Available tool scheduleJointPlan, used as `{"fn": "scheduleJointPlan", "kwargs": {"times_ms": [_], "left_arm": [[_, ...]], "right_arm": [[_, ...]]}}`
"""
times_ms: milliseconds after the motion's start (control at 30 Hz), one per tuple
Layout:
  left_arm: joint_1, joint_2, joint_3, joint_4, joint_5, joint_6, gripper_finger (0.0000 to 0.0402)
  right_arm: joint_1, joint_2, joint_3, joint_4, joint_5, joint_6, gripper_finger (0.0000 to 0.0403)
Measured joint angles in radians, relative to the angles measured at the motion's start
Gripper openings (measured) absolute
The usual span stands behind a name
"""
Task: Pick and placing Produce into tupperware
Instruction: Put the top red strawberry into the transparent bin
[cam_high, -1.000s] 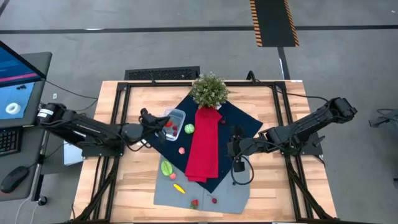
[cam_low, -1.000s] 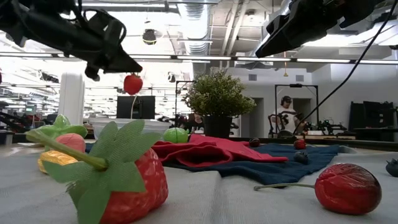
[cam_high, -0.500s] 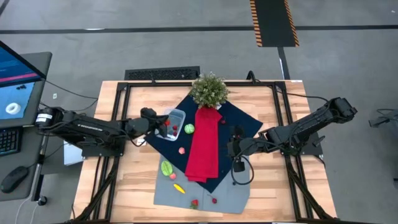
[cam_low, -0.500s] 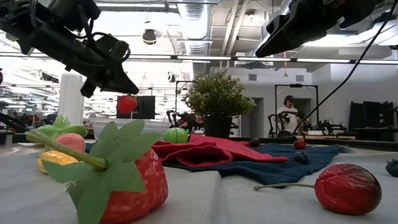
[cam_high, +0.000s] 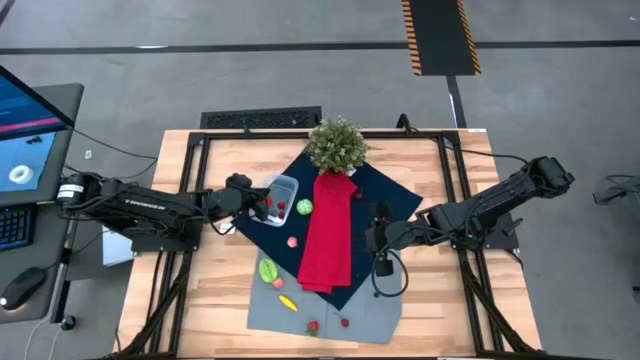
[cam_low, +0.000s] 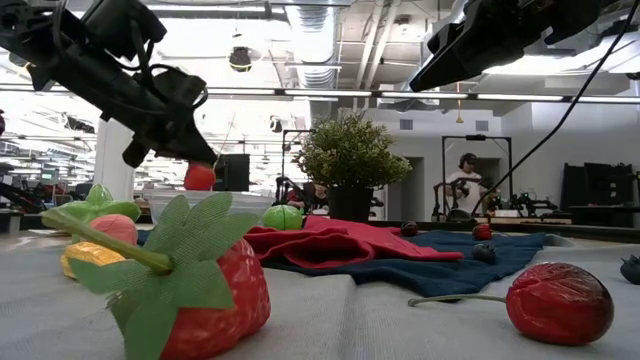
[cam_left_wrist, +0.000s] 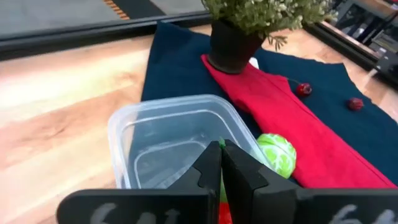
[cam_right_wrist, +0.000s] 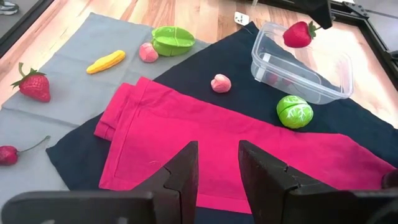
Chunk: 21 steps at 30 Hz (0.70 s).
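Over the tupperware (cam_high: 281, 190), at the dark cloth's (cam_high: 400, 205) left corner: left gripper (cam_high: 262, 196) pinched tight on a red strawberry (cam_right_wrist: 297, 34), hung just above the open container. Placing step in hand, release not yet made. Next move, by judgement: lower a little, part the fingers, drop the berry inside the rim. Right gripper (cam_high: 384, 262) parked beside the red cloth (cam_high: 328, 235), fingers (cam_right_wrist: 184, 167) held part-way apart on nothing. Remaining produce on the cloths: green cabbage (cam_right_wrist: 294, 111), pink piece (cam_right_wrist: 221, 83), yellow piece (cam_right_wrist: 106, 61).
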Motion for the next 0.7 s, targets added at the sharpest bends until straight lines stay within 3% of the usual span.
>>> {"fn": "scheduleJointPlan", "kwargs": {"times_ms": [700], "left_arm": [[0.0,0.0,0.0,-0.028,0.053,-0.039,0.0001]], "right_arm": [[0.0,0.0,0.0,0.0,0.0,0.0,0.0138]]}}
